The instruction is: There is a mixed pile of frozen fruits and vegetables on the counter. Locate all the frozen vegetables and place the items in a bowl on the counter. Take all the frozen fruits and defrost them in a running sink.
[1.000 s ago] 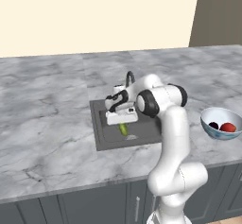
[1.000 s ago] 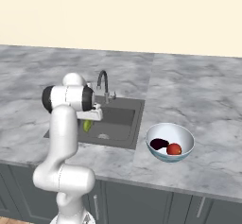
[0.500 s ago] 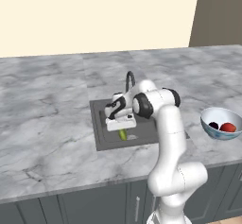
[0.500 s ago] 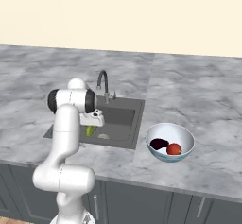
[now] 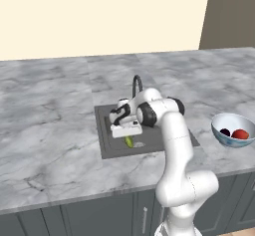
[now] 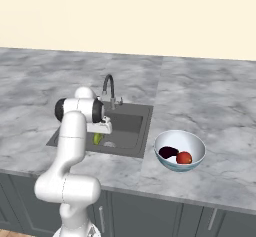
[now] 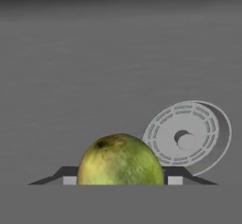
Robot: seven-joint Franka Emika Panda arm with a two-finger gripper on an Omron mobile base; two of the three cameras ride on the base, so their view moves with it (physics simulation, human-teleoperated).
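Observation:
My gripper (image 5: 128, 138) hangs low inside the sink (image 5: 107, 130), shut on the yellow-green oval fruit (image 5: 129, 142). In the hand view the fruit (image 7: 120, 161) sits between my fingertips, just above the basin floor and next to the round drain (image 7: 185, 134). From the right side the fruit (image 6: 97, 139) shows below my hand, over the sink (image 6: 131, 126). The pale bowl (image 6: 196, 142) stands on the counter (image 6: 215, 111) right of the sink. It holds the dark purple eggplant (image 6: 168, 152) and the red ball (image 6: 184, 157).
The curved metal tap (image 5: 135, 83) rises at the sink's back edge, close behind my hand. I cannot see water running from it. The bowl (image 5: 216, 126) sits near the counter's front edge. A tan wall panel (image 5: 231, 13) stands at the far right.
My hand has sunk a little lower into the sink, carrying the yellow-green fruit with it, and the elbow has swung slightly left. The bowl and its contents have not moved.

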